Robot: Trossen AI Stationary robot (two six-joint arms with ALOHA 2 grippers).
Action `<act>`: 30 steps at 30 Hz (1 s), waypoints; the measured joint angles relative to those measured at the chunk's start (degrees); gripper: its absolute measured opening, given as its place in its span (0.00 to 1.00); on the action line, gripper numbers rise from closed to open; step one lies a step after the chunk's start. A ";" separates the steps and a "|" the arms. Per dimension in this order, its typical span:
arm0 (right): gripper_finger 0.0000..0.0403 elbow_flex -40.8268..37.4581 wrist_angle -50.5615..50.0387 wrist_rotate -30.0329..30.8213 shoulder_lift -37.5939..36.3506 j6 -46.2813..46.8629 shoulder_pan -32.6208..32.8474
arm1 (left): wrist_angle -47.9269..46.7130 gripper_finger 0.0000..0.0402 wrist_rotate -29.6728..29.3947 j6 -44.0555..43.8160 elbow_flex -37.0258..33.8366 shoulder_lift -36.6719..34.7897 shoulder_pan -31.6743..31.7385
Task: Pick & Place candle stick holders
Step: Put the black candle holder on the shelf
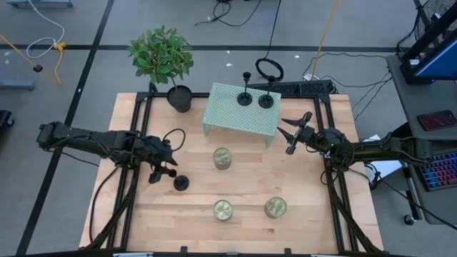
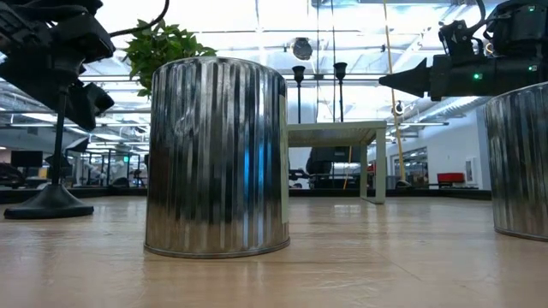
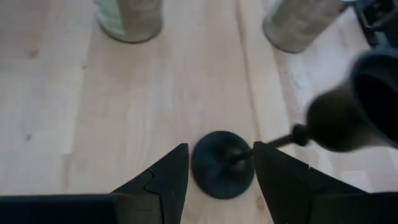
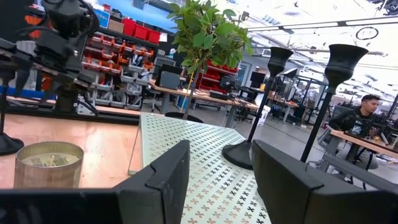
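One black candle stick holder (image 1: 181, 183) stands upright on its round base on the wooden table (image 1: 314, 221), left of centre. My left gripper (image 1: 164, 171) is open beside it. In the left wrist view its fingers stand on either side of the holder's base (image 3: 217, 171) and thin stem (image 3: 273, 143), with no touch that I can see. Two more holders (image 1: 245, 98) (image 1: 265, 100) stand on a pale green perforated stand (image 1: 232, 114) at the far middle. My right gripper (image 1: 287, 135) hovers open, with nothing in it, just right of that stand.
Three round jar candles sit on the table, one at centre (image 1: 223, 158) and two near the front (image 1: 223, 210) (image 1: 275, 208). A potted plant (image 1: 164, 61) stands at the far left corner. There is bare wood along the front edge and the left side.
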 joint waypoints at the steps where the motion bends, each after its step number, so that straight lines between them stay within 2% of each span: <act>1: 0.41 0.00 0.01 0.00 -0.01 0.00 0.00 | 0.16 0.46 0.13 -0.06 0.00 0.00 -0.51; 11: 0.41 0.00 0.06 0.00 -0.01 0.00 0.01 | 2.17 0.46 0.81 -5.75 -1.73 0.07 -4.11; 19: 0.41 0.00 0.45 0.00 -0.02 -0.90 0.00 | 1.61 0.46 -3.06 -7.96 -1.75 0.07 -4.48; 24: 0.41 -0.01 0.43 0.00 -0.02 -0.93 0.01 | 5.76 0.46 0.37 -9.31 -1.75 0.09 -5.48; 30: 0.41 0.00 0.43 0.00 -0.02 -1.33 0.00 | 4.62 0.46 -0.13 -9.78 -1.75 0.09 -7.05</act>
